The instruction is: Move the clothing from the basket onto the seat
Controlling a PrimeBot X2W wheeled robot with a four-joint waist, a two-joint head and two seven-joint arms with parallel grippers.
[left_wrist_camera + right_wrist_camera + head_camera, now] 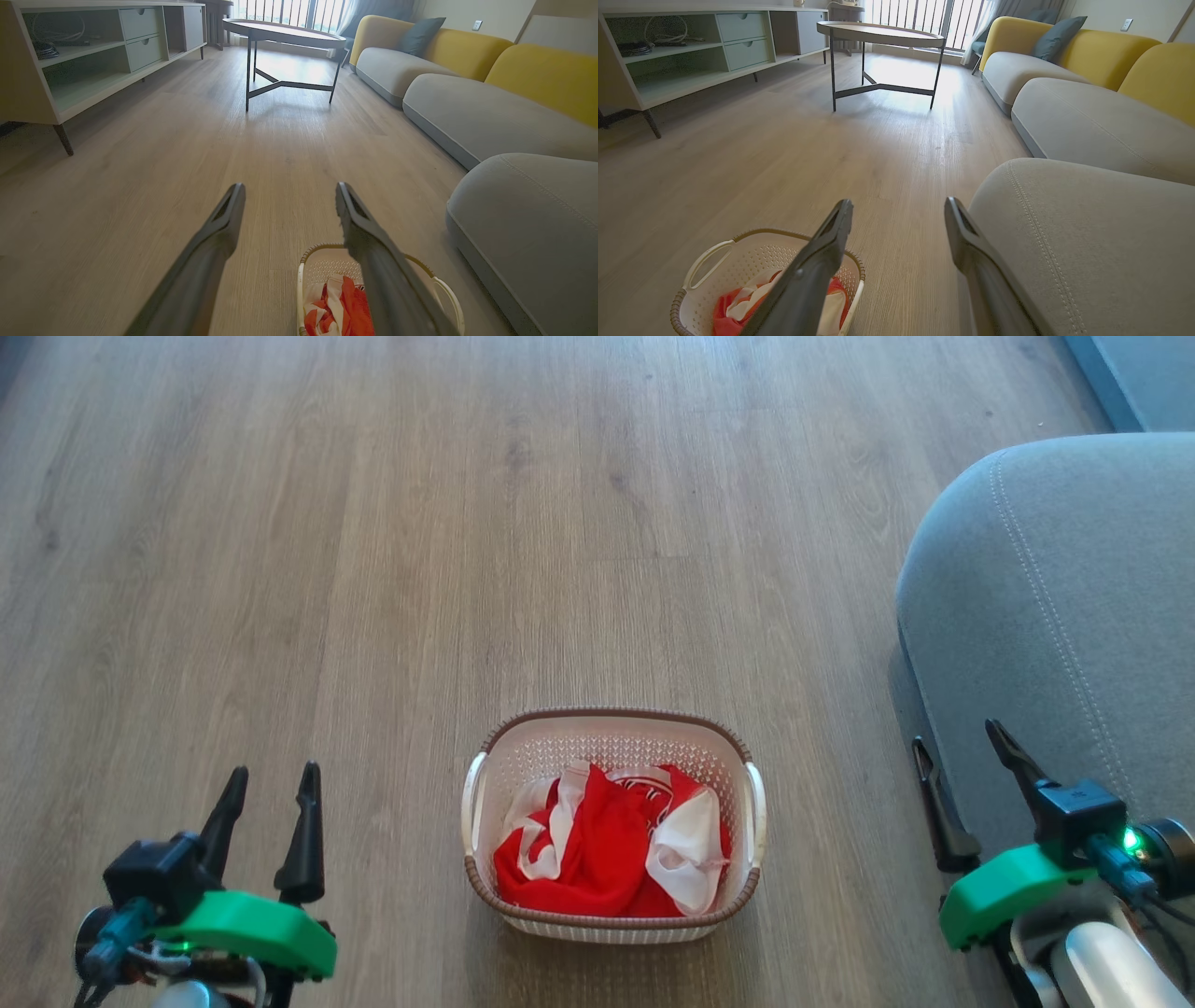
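Note:
Red clothing with white trim lies bunched in the cream perforated basket on the wooden floor, low in the middle of the head view. The grey seat rises at the right. My left gripper hangs open at the lower left, well apart from the basket. My right gripper stands open at the lower right, beside the seat's front edge. In the left wrist view the basket and clothing sit behind the right finger. In the right wrist view the basket, clothing and seat show.
A round metal-legged coffee table stands farther down the room. A low shelf cabinet lines the left wall. More grey sofa cushions with yellow backs run along the right. Bare wooden floor surrounds the basket.

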